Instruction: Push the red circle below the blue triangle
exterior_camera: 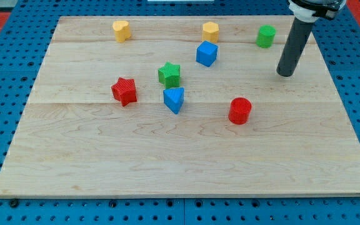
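The red circle (239,110) lies on the wooden board (180,156), right of centre. The blue triangle (174,99) lies to its left, near the board's middle, a little higher in the view. My tip (285,74) stands at the upper right of the board, above and to the right of the red circle, a clear gap away and touching no block.
A green star (169,74) sits just above the blue triangle and a red star (124,91) to its left. A blue cube (207,54) lies above centre. A yellow heart (122,30), a yellow block (210,31) and a green block (266,36) line the top edge.
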`<control>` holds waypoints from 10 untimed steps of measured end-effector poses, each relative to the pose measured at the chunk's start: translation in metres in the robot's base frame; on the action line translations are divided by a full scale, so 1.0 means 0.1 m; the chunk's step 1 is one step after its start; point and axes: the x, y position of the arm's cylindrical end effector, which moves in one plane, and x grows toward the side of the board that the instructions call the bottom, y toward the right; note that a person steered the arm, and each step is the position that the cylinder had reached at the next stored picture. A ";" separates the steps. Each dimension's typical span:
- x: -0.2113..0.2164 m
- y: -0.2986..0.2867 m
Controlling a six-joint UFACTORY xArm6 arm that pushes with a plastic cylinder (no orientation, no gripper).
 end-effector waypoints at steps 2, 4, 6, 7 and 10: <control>-0.04 -0.01; -0.13 -0.36; 0.90 -0.47; 0.81 -1.26; 1.54 -1.59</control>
